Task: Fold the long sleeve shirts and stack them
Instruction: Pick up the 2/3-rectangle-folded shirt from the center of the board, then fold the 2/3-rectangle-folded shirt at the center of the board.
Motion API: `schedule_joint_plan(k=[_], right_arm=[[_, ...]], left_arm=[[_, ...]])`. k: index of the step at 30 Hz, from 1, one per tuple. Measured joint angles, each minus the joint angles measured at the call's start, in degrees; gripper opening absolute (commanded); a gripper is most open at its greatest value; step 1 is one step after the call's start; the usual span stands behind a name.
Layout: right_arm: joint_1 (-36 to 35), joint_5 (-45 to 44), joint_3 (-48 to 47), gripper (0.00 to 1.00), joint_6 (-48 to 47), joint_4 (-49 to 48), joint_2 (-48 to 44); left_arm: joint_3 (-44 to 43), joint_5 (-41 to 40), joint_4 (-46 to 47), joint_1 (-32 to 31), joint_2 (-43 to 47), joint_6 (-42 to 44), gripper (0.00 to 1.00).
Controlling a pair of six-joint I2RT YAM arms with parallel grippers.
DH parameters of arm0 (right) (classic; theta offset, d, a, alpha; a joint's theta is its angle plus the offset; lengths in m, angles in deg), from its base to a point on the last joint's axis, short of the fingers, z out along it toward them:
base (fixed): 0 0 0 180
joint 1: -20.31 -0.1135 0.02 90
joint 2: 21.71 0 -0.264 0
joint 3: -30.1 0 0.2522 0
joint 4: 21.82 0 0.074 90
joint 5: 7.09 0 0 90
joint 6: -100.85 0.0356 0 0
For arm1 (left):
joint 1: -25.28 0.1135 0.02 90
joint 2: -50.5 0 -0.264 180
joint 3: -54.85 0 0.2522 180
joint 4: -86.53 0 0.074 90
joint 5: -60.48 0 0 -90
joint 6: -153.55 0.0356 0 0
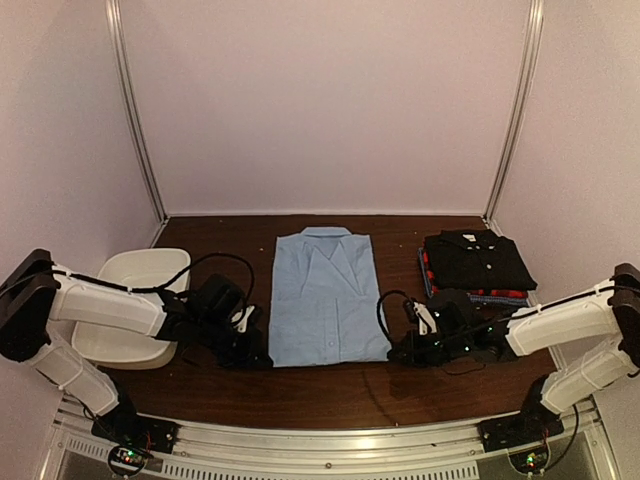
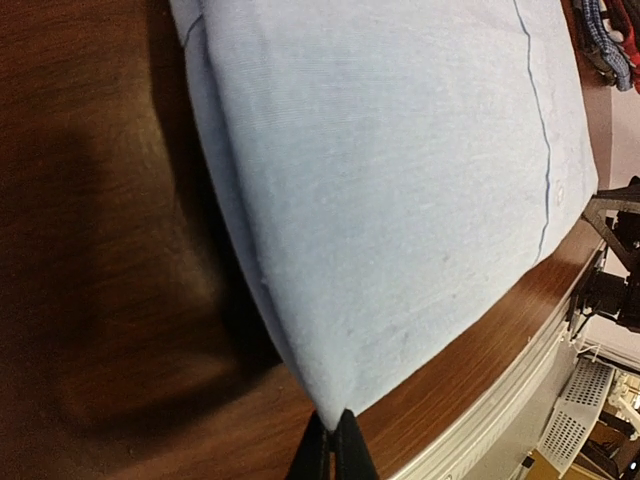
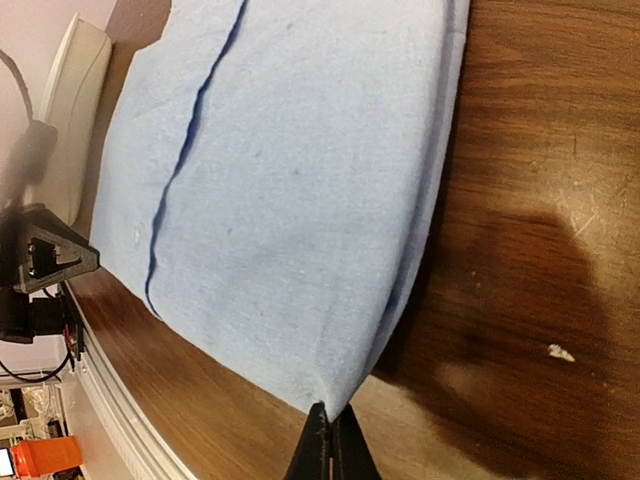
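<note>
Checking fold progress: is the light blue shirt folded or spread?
Folded: the light blue shirt is a narrow rectangle, no sleeves showing, side edges layered.

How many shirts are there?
4: a light blue collared cloth shirt, centred; at right, a black shirt stacked on a red shirt and a blue check shirt. More may hide underneath.

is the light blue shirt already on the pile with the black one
No, the light blue shirt lies flat on the table, left of and apart from the pile topped by the black shirt.
</note>
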Motion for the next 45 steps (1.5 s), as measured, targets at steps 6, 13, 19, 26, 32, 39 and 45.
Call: schedule_joint_plan(k=[6,13,19,26,32,39,45], right_arm=[[-3.3,-1.6,0.7,0.00,0.8,3.5,-7.0],[-3.6,-4.4,-4.7,0.00,0.3,10.3,-13.2],[3.8,-3.1,-18.5,0.00,-3.1,11.9,-5.4],[18.2,0.5,-43.3,0.00,-8.3,8.1,20.5],[24.8,3.9,-65.5,0.00,-10.4,7.3,47.1],[25.8,6.4,-75.1,0.00,-12.0,10.3,60.1],[24.5,8.4,-63.9,0.00,-12.8,6.7,54.0]], left_arm=[[0.4,-2.9,-3.9,-3.0,6.0,-1.4,0.00],[-4.6,-7.5,-11.4,-3.2,9.9,-1.4,0.00],[-19.6,-7.6,-15.8,3.3,3.6,4.5,0.00],[-48.2,-3.0,-13.1,17.6,-22.6,14.3,0.00],[-71.6,0.6,-7.6,25.1,-51.5,15.4,0.00],[-75.5,4.9,-2.8,25.2,-59.7,13.4,0.00],[-52.4,4.6,5.1,23.1,-46.4,9.9,0.00]])
